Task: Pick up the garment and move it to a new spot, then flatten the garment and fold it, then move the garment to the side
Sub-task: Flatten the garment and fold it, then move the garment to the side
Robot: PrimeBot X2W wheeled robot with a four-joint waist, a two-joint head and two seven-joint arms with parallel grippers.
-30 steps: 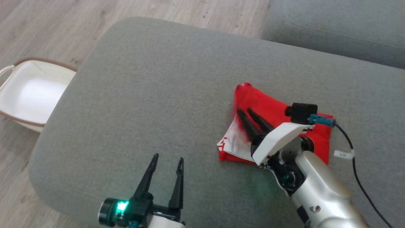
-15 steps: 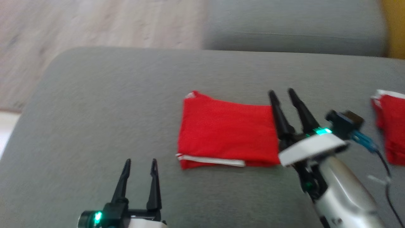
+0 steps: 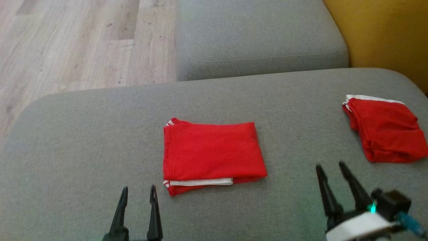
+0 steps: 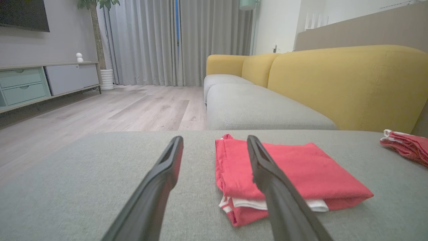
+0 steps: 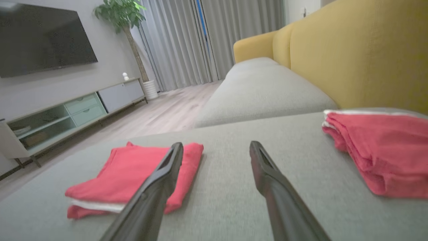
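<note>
We see folded red garment with white trim (image 3: pixel 212 150) lying flat near middle of grey fabric sofa seat (image 3: pixel 83 134), nothing touching it. Left end effector (image 3: pixel 138 187) near garment's front left corner, fingers spread, nothing between them. Right end effector (image 3: pixel 329 164) to garment's right, apart from it, fingers likewise spread and empty. We note second red folded cloth (image 3: pixel 384 134) well apart at seat's right edge, near yellow sofa back (image 3: pixel 384 30).
</note>
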